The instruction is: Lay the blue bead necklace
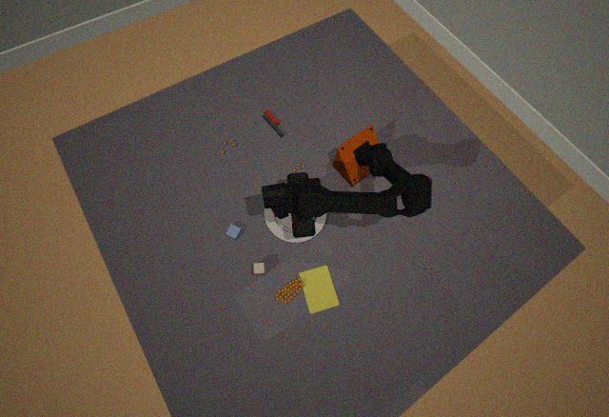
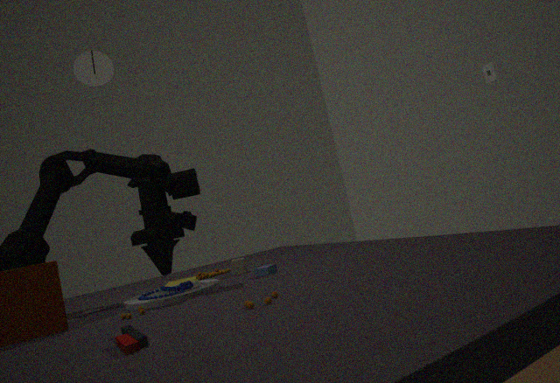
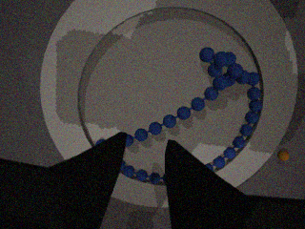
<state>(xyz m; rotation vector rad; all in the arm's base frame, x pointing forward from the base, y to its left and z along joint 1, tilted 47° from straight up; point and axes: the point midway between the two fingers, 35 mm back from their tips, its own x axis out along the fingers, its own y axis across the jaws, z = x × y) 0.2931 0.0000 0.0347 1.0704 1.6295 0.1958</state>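
Note:
The round white bead board (image 1: pixel 276 228) (image 2: pixel 136 301) (image 3: pixel 52 95) lies on the grey mat. The blue bead necklace (image 3: pixel 183 113) (image 2: pixel 167 289) lies on it. Part of it follows the groove along the right and lower side, one stretch crosses the middle, and one end is bunched at the upper right in the wrist view. My gripper (image 1: pixel 275 201) (image 2: pixel 164 270) (image 3: pixel 146 143) hangs a little above the board with its fingers drawn close together. Nothing is between them. In the top view the arm hides most of the necklace.
An orange bead string (image 1: pixel 288 289) lies beside a yellow card (image 1: pixel 318 288). A light blue cube (image 1: pixel 233 230), a cream cube (image 1: pixel 258 268), a red and grey block (image 1: pixel 273 122) (image 2: pixel 129 340), loose orange beads (image 1: pixel 228 144) (image 3: pixel 284 156) and the orange arm base (image 1: pixel 351 156) are around.

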